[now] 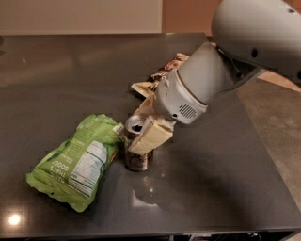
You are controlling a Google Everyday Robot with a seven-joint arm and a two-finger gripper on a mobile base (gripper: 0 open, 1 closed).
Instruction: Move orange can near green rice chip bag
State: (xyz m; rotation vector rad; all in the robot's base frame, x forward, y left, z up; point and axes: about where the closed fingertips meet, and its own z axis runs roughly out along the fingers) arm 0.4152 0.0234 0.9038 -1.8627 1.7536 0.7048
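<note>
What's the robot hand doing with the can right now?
Gripper opening around orange can. Can close beside green rice chip bag. Nothing between them.

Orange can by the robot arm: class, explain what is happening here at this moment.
The robot's gripper is opening around the upright orange can, which stands on the dark table right beside the top corner of the green rice chip bag. A brown and cream chip bag lies behind the arm. The can is being released.

Dark glossy table [216, 188] — pale wall [80, 14]
</note>
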